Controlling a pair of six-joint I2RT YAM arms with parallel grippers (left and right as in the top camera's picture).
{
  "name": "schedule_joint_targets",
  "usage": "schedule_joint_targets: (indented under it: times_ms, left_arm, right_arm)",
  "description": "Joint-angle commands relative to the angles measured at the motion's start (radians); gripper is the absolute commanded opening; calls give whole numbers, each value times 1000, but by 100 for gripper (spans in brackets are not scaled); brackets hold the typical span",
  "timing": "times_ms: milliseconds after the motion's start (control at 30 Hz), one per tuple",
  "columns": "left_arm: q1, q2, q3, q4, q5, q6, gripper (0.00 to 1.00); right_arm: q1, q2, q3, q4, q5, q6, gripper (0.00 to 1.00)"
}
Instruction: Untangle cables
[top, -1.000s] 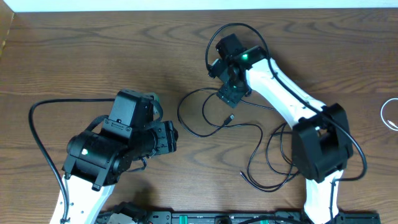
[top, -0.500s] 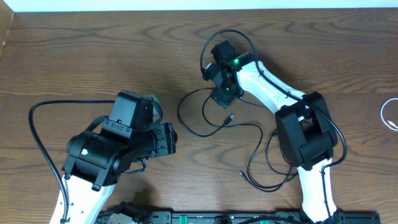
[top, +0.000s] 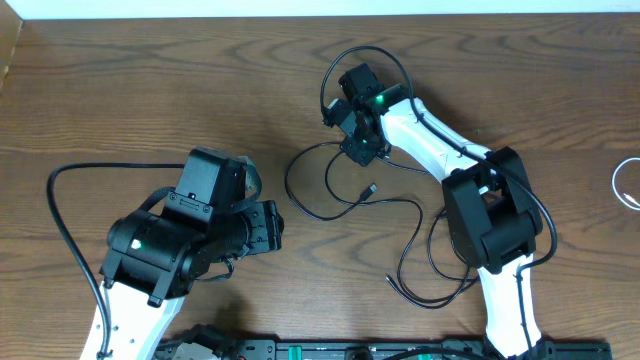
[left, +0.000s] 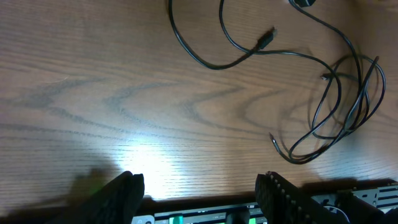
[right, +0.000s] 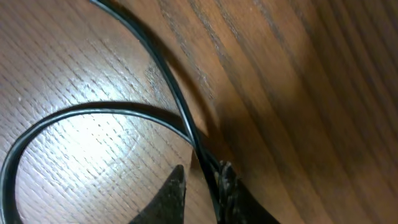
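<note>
In the right wrist view the lower edge cuts off the right gripper, so whether its jaws pinch the black cable between them cannot be told, and overhead the frame edge cuts a white cable far right of them.

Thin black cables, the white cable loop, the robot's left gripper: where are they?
thin black cables (left: 268, 36), left wrist view, on a small plug end.
white cable loop (top: 614, 182), overhead view, on its curved left side.
left gripper (left: 199, 180), left wrist view, midway between its fingertips.

Smooth black rubbery cables on grained semi-gloss wood table.
</note>
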Motion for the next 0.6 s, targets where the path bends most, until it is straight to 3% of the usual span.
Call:
schedule_joint_targets:
  times_ms: [0, 167, 367, 567]
  left_arm:
    - [0, -3, 15, -3, -13, 5, 64]
    - [0, -3, 14, -4, -13, 5, 64]
    - [0, -3, 14, -3, -13, 6, 64]
    - [0, -3, 14, -3, -13, 6, 64]
  right_arm:
    - [5, 14, 0, -9, -23, 15, 15]
    - [5, 14, 0, -13, -38, 24, 1]
    - [5, -6, 2, -14, -26, 145, 1]
    - [5, -119, 8, -16, -25, 179, 1]
